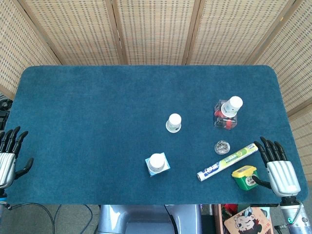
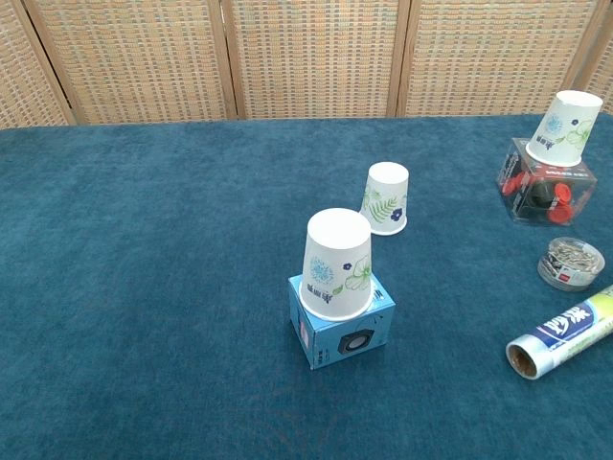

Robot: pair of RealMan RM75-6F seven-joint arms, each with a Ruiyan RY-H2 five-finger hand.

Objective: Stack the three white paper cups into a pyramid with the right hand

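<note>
My left hand [image 1: 9, 158] sits off the table's [image 1: 87, 112] left edge, fingers spread, holding nothing; it has no part in this job.

I take the blue box [image 2: 342, 321] as my landmark. One cup [image 2: 336, 263] stands upside down on top of it. A second cup [image 2: 387, 197] stands upside down on the cloth, just behind the box and a little to its right. The third cup [image 2: 565, 126] is well to the right of the box and further back, inverted on a clear case [image 2: 543, 194] of red and dark bits. Nearer me than that case, also right of the box, lie a small round tin [image 2: 571, 262], a roll [image 2: 563, 331], and a green tub with a yellow lid.

My right hand [image 1: 280, 170] is at the near right corner, far right of the box, just beside the tub, fingers apart and empty.

Nothing is stacked yet, so I judge the first grasp is what counts. I would reach over the roll and tin rather than through them, take a cup lightly around its wall so the paper does not crush, and lift straight up. Two cups should end side by side, rims down and nearly touching, so the third can bridge them.
</note>
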